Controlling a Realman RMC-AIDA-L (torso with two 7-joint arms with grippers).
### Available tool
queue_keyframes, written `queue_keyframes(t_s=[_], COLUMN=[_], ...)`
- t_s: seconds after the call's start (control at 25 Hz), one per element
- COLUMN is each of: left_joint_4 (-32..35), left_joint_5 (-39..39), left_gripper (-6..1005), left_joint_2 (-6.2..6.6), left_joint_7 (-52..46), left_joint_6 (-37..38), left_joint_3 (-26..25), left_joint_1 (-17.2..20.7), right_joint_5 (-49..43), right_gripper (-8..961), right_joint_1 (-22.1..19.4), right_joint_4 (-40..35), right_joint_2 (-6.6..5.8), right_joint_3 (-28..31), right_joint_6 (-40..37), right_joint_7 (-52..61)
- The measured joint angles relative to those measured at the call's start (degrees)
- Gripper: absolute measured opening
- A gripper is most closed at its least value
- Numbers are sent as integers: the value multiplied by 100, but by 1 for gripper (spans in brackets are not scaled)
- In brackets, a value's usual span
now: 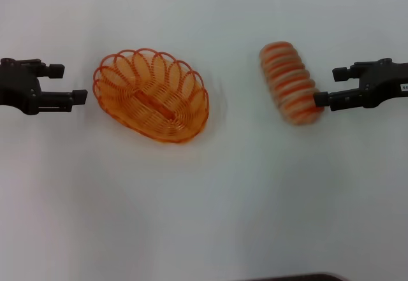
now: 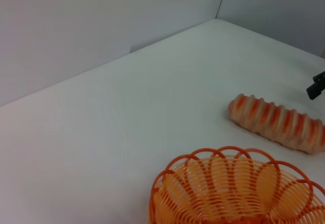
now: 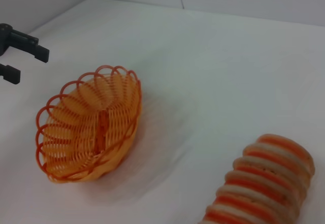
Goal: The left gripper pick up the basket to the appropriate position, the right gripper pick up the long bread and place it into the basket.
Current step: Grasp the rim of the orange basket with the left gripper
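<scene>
White bench (image 1: 204, 217) carries an orange basket (image 1: 152, 94) left of centre and the bread (image 1: 291, 83) toward the right edge. Left gripper (image 1: 67, 85) waits beside the basket, jaws wide. Right gripper (image 1: 329, 87), jaws wide, touches the bread's near end.

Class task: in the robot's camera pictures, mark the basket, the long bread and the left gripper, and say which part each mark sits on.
basket (image 1: 150, 93): head view, woven floor near the centre.
long bread (image 1: 291, 83): head view, middle striped ridges.
left gripper (image 1: 69, 84): head view, gap between its open fingers.
</scene>
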Motion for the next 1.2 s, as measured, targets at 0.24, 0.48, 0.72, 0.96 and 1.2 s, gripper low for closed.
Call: queue_keyframes(t_s=[0.24,0.48,0.72,0.96,1.2], left_joint_4=[0,20,41,43,131], left_joint_5=[-1,-4,-21,0,145], left_gripper=[803,803,804,803,802], left_joint_2=[1,-7,12,60,143], left_joint_7=[-6,-109,-691,-1881,-3194], left_joint_6=[0,-19,-72,-253,-418], left_joint_3=[-5,-14,-22,13,357], left_joint_1=[-3,-4,-153,-461,-747], right_joint_5=[14,9,7,1,-4], right_gripper=[926,925,925,925,925], right_joint_1=[13,54,71,120,159], right_joint_4=[-4,-7,-9,-16,-18], right_joint_2=[-8,3,6,-12,-54], right_joint_3=[1,1,1,-16,-27], right_joint_6=[-1,10,12,-47,-103], right_joint_7=[29,29,46,80,149])
